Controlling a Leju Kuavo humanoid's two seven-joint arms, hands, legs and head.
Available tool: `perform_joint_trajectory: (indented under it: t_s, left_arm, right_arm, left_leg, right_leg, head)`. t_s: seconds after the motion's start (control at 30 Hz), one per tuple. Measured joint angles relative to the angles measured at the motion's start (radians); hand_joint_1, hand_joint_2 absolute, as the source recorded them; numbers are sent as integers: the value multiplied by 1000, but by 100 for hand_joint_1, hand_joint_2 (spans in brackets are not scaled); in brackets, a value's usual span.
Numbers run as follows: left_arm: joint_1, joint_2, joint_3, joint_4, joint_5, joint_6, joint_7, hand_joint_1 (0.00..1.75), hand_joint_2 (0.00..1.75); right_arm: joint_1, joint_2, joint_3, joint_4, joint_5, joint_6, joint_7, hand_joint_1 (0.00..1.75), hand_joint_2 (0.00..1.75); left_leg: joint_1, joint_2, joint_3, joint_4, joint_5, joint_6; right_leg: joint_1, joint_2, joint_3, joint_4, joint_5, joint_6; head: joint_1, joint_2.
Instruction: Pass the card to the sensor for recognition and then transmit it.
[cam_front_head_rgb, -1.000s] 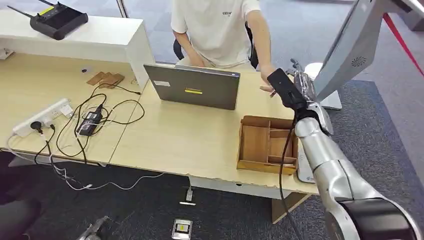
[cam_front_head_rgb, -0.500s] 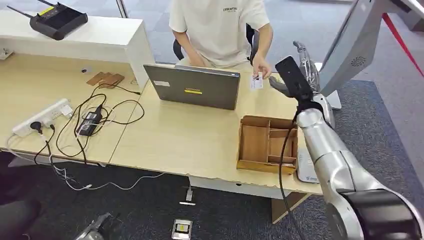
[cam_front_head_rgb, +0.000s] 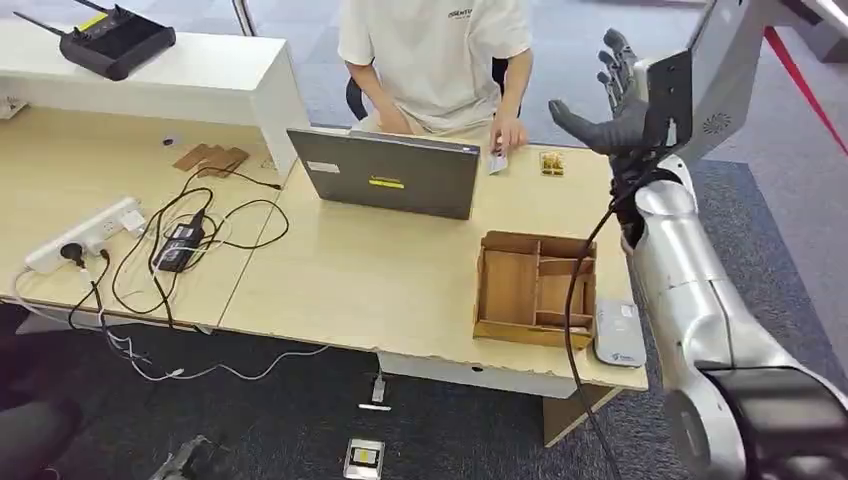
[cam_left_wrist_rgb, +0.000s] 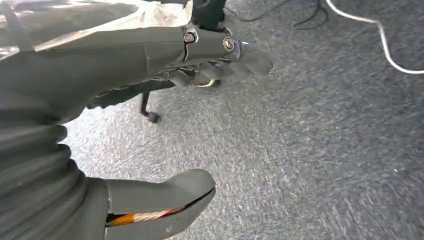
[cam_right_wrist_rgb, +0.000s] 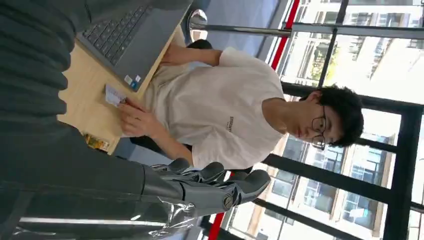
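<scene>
A person behind the desk presses a small white card (cam_front_head_rgb: 497, 161) onto the desk top beside the laptop (cam_front_head_rgb: 390, 172); the right wrist view shows the same card (cam_right_wrist_rgb: 114, 95) under the person's fingers. My right hand (cam_front_head_rgb: 618, 105) is raised above the desk's far right corner, fingers spread, holding nothing; its fingers (cam_right_wrist_rgb: 215, 186) point toward the person. The grey sensor pad (cam_front_head_rgb: 619, 333) lies at the desk's front right corner, next to the wooden box. My left hand (cam_left_wrist_rgb: 150, 65) hangs over grey carpet, thumb (cam_left_wrist_rgb: 165, 202) apart from the fingers, empty.
A wooden compartment box (cam_front_head_rgb: 535, 290) stands on the desk (cam_front_head_rgb: 390, 280) beside the sensor. A small yellow item (cam_front_head_rgb: 551, 162) lies near the card. A grey tilted screen on a stand (cam_front_head_rgb: 715, 90) rises just right of my hand. Cables and a power strip (cam_front_head_rgb: 85, 235) cover the left desk.
The person took the card beside my right hand, held it up, then set it down by the laptop. My right hand rose higher and spread its fingers.
</scene>
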Motion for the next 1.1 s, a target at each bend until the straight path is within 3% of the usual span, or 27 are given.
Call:
perform_joint_trajectory:
  t_s: [0.3,0.6,0.97,1.1]
  left_arm:
    - [56,19,42,1,47,35,-44,0,175]
    - [76,34,76,2,50,38,-60,0,175]
    - [82,47,96,2,50,38,-69,0,175]
    - [83,51,101,2,49,35,-74,0,175]
  right_arm:
    - [191,-46,44,-210,76,20,20,0,175]
    - [404,-130,147,-532,372,-78,102,0,175]
    - [513,-198,211,-734,536,-130,130,0,175]
    - [534,-216,234,-777,611,-108,136,0,175]
  left_leg:
    - [0,0,0,0,0,0]
    - [0,0,0,0,0,0]
    - [0,0,0,0,0,0]
    - [0,0,0,0,0,0]
  right_leg:
    - [0,0,0,0,0,0]
    - [0,1,0,0,0,0]
    - [0,0,0,0,0,0]
    - [0,0,0,0,0,0]
  head:
    - [0,0]
    - [0,0]
    - [0,0]
    - [0,0]
